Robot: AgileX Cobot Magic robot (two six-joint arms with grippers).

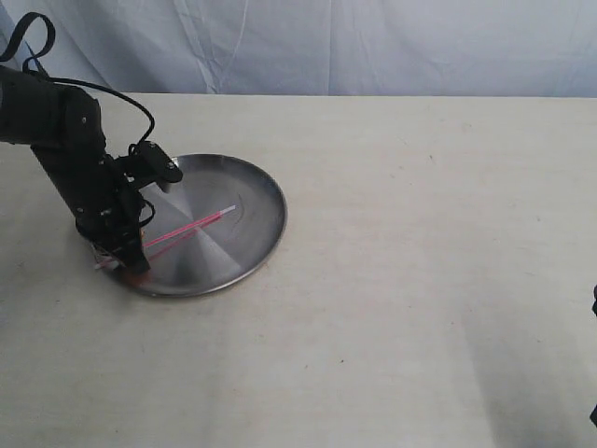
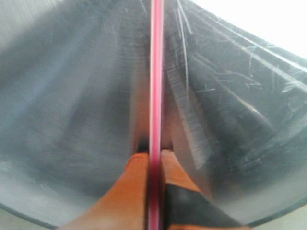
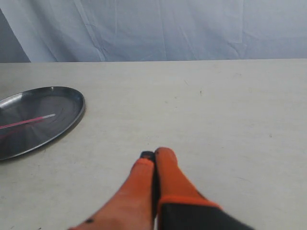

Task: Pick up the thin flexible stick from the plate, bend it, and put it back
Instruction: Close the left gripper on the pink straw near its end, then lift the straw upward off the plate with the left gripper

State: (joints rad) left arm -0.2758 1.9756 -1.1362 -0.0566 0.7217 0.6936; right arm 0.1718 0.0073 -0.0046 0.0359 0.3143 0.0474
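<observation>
Grip first: left gripper [image 2: 154,157] clamped on near end of stick [image 1: 191,226], rest stretched over plate [image 1: 270,210]. Lift slowly, level, without twisting; bring right gripper [image 3: 153,157], closed and empty, across to whitish tip

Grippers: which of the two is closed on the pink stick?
The left gripper: its orange fingers pinch the thin flexible stick over the plate. The right gripper is shut on nothing, over the table.
</observation>
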